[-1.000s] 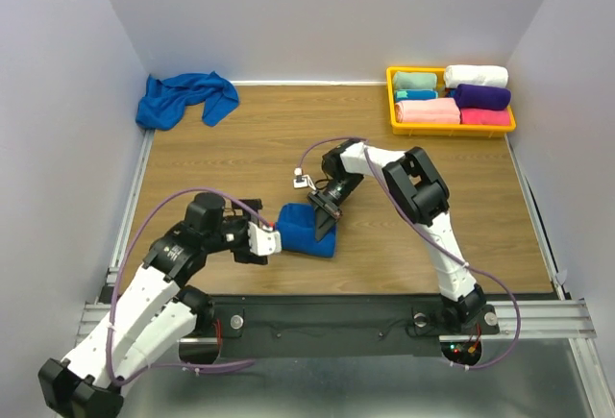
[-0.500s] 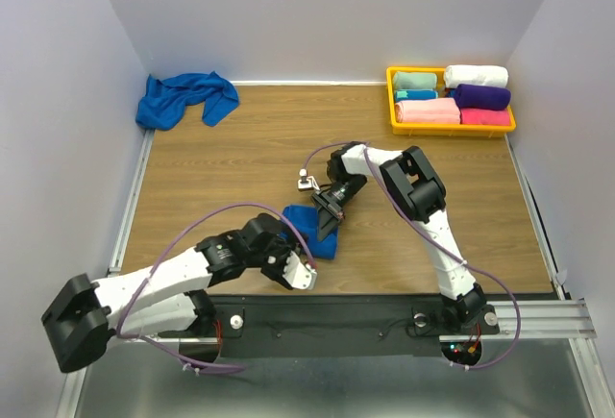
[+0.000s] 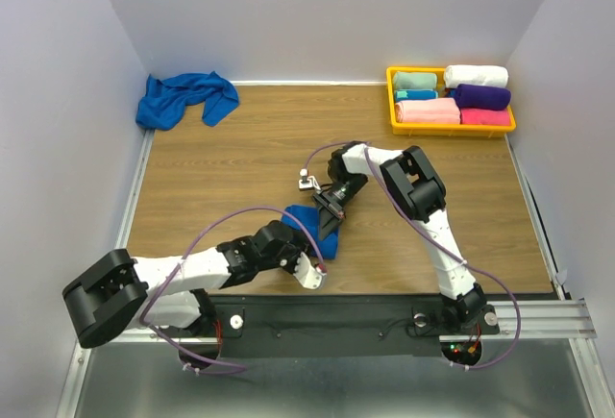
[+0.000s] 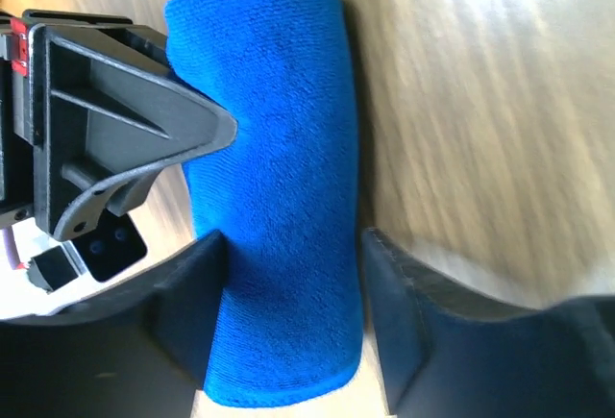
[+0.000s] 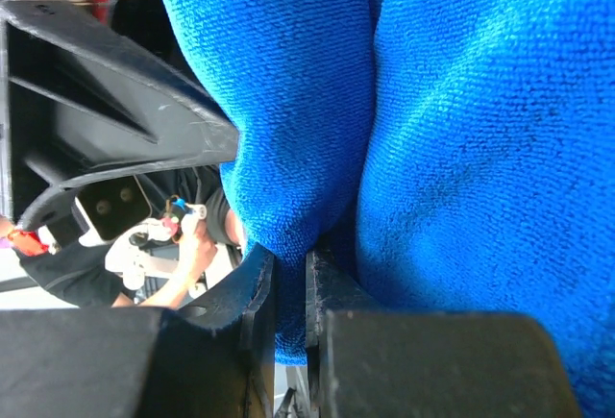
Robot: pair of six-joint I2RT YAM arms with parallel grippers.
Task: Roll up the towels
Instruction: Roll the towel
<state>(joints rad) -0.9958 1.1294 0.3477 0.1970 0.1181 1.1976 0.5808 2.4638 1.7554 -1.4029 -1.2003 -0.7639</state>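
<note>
At table centre, nr front edge: rolled blue towel [image 3: 315,229] lies on the wood table [image 3: 211,168], one short fat roll, long axis running roughly left-to-right.
L gripper [image 3: 309,262]: arm lies low along the front edge, reaching in from the near-left. Jaws apart, one of its fingers [image 4: 183,312] on each side of the roll's left end, both close up against the cloth. Can't tell if they press it.
R gripper [image 3: 330,211]: comes in from the far side, over the roll's right end. Jaws nearly together, w/ a fold of blue cloth pinched between them; wrist view is filled w/ blue pile.
L vs R: both on the same roll, opposite ends, R's black finger against the roll's flank in L wrist view.
Other task towel: crumpled blue towel [image 3: 183,98] at far-left corner, unrolled, well apart from both arms.
Yellow tray [image 3: 392,101]: far-right corner, holds rolled teal, white, purple + pink towels.
</note>
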